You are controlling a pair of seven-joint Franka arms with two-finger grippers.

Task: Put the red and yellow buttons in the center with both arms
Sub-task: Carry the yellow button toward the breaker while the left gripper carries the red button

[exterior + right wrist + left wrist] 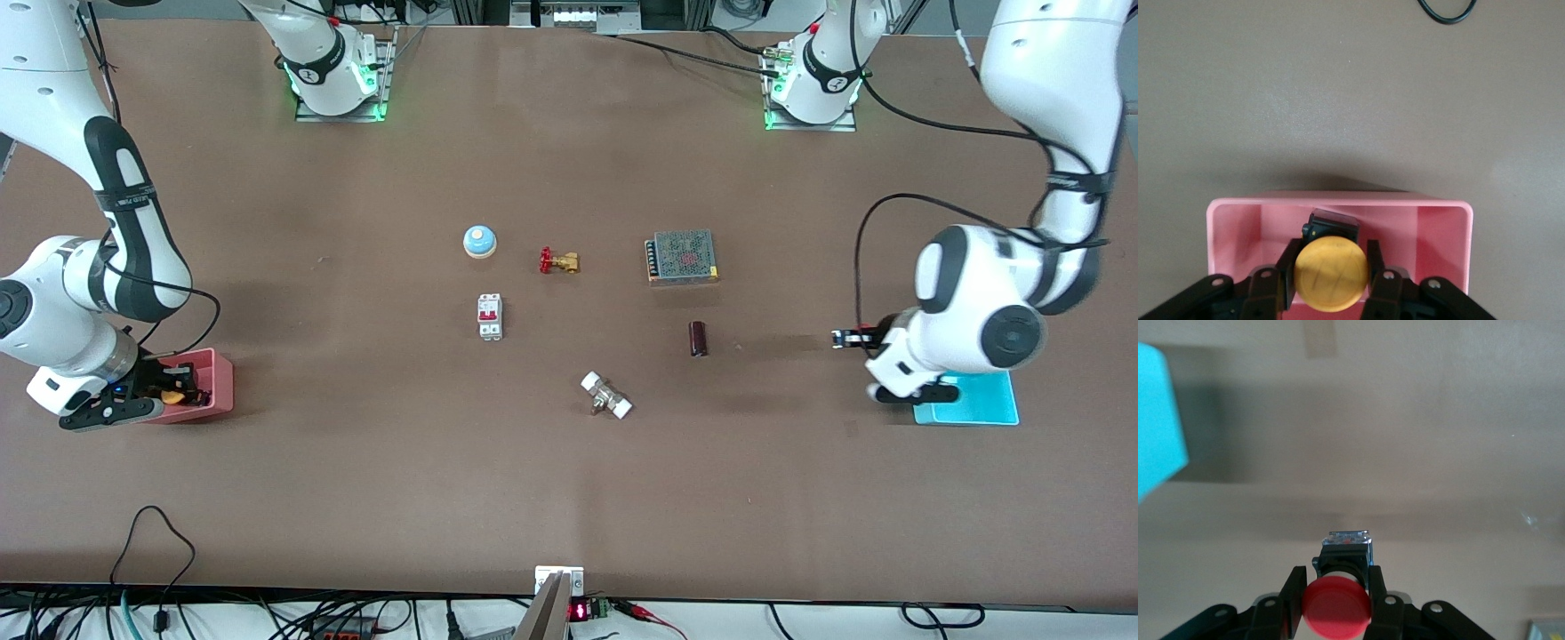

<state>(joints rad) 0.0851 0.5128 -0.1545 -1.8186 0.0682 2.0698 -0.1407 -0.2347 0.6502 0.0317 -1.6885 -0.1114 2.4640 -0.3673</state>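
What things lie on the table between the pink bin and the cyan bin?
In the front view, between the pink bin and the cyan bin: a white breaker, a white-ended fitting and a dark cylinder.

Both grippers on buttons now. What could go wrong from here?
1. The right gripper pinches the yellow button by its cap inside the pink bin; lifting could snag the wall.
2. The left gripper holds the red button by its cap too, so it may swivel or slip.
3. The center is crowded: breaker, valve.
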